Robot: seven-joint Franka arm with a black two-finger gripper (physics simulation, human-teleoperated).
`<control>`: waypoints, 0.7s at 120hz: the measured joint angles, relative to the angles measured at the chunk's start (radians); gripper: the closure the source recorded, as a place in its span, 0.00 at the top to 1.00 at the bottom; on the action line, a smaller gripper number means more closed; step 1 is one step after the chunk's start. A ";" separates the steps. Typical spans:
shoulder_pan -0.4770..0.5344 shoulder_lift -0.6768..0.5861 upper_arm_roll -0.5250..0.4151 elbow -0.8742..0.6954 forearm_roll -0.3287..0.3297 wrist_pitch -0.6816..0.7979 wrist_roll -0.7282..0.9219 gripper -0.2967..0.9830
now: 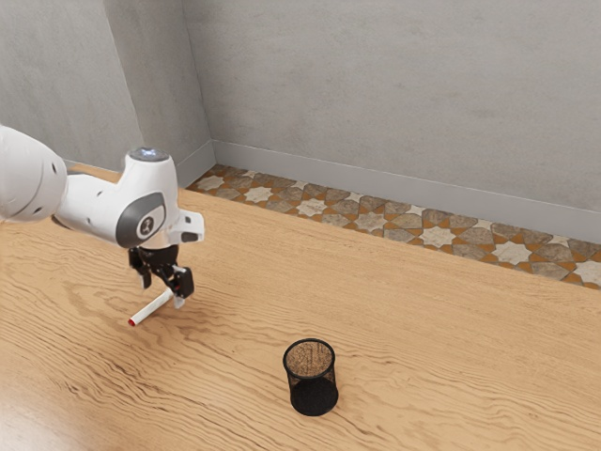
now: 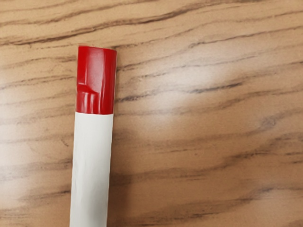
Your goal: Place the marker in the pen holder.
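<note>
With the gripper (image 1: pixel 162 293) low over the wood-grain table (image 1: pixel 404 329), its fingers stand apart: released. White marker (image 1: pixel 151 308) lies on the tabletop, just under the hand, red end sticking out toward the exterior view's lower left. Black mesh pen holder (image 1: pixel 313 395) stands upright, well apart from the marker, toward the exterior view's right. Marker is outside the holder.

One end of the marker (image 1: pixel 152 308) is hidden behind the claw (image 1: pixel 161 292). The wrist view crops its white barrel; the exterior view cuts off the arm (image 1: pixel 26 174).
</note>
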 joint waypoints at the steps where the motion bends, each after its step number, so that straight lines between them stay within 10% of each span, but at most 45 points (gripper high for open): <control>1: 0.000 0.005 0.000 0.005 -0.002 -0.001 0.001 0.77; 84: 0.034 0.127 -0.002 0.164 -0.122 -0.141 0.064 0.74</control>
